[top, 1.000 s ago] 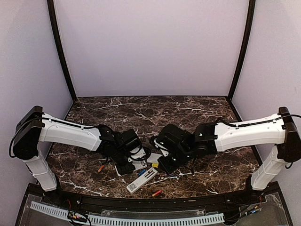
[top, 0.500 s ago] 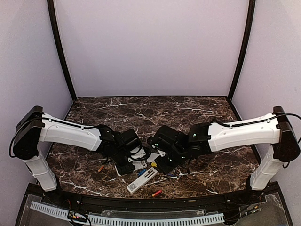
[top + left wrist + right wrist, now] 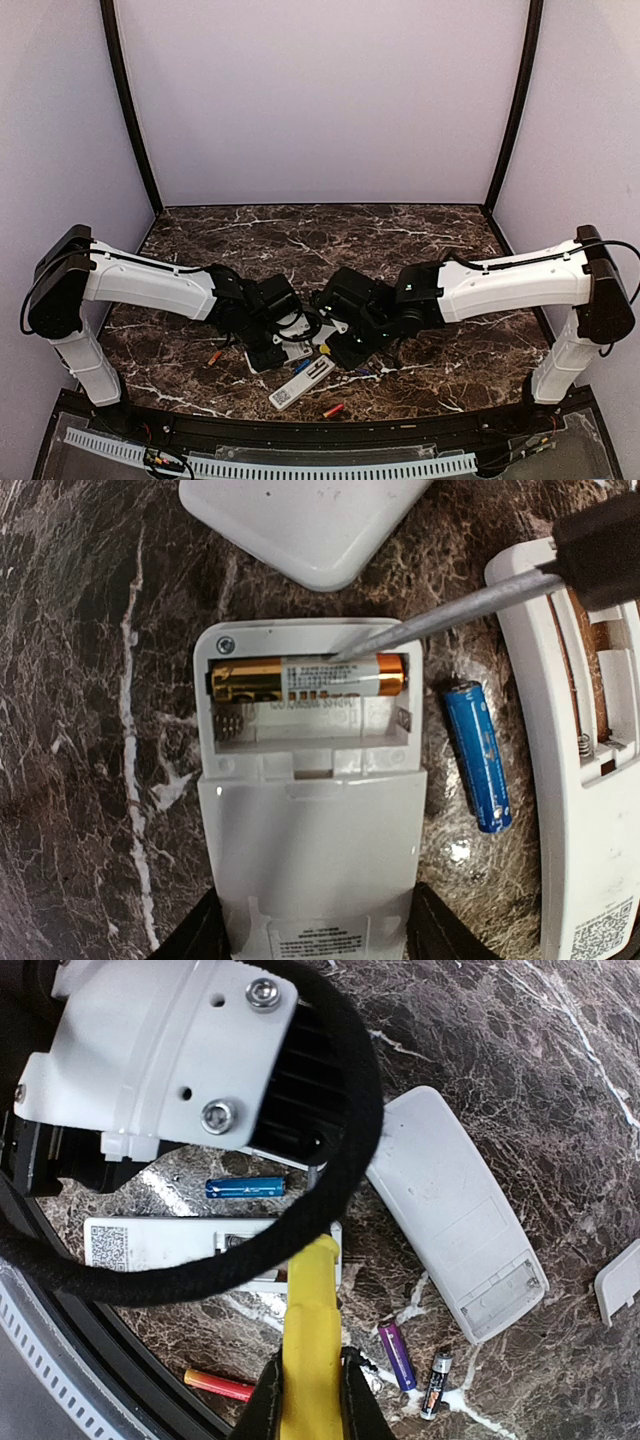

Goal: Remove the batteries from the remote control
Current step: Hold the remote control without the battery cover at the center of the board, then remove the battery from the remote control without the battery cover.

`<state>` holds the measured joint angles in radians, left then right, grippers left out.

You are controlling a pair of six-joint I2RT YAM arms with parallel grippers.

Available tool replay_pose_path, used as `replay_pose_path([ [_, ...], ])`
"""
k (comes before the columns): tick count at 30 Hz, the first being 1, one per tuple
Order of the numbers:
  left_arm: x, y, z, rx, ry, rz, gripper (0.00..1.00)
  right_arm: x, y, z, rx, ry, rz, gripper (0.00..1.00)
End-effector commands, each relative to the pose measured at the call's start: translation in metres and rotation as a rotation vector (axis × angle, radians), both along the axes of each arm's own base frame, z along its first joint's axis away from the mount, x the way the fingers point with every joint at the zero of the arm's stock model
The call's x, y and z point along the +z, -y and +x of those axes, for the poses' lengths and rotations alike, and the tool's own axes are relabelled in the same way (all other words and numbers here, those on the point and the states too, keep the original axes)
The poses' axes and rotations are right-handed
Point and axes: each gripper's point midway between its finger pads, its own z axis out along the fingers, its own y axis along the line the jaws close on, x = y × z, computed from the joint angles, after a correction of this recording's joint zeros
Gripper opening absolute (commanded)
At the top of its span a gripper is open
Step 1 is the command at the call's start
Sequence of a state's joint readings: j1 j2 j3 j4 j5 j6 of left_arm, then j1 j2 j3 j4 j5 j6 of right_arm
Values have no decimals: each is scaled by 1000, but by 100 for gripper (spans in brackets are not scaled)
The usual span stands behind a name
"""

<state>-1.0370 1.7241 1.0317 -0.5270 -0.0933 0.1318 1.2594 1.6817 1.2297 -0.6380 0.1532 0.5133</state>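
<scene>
Near the table's (image 3: 400, 240) front middle, the left gripper (image 3: 318, 932) clamps a remote (image 3: 310, 830), jaws half spread, an orange battery (image 3: 305, 675) in its compartment. The right gripper (image 3: 312, 1400) pinches a screwdriver (image 3: 315, 1310), tip on that battery. A blue battery (image 3: 478, 755) lies between it and a second remote (image 3: 585, 810).

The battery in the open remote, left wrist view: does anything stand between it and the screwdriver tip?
Nothing visible does. The compartment is uncovered, and the orange battery lies bare in the upper slot of the remote. The shaft of the screwdriver comes from the upper right, and its tip meets the battery's upper edge.
</scene>
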Motion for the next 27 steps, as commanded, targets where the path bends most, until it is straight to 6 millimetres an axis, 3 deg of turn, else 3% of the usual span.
replay_pose_path([
  [1, -14, -7, -17, -37, -69, 51, 33, -3, -6, -2, 13, 1, -15, 0],
  [10, -15, -7, -17, -38, -70, 53, 33, -4, 3, 1, -25, 26, -114, 0],
  [15, -15, -7, -17, -38, -70, 53, 32, -15, 0, -4, -28, -1, -147, 0],
  [20, -15, -7, -17, -38, -71, 52, 32, -23, -9, -12, -26, -75, -88, 0],
  [27, -15, -8, -17, -37, -72, 56, 32, -14, -18, -12, -46, -181, 84, 0],
])
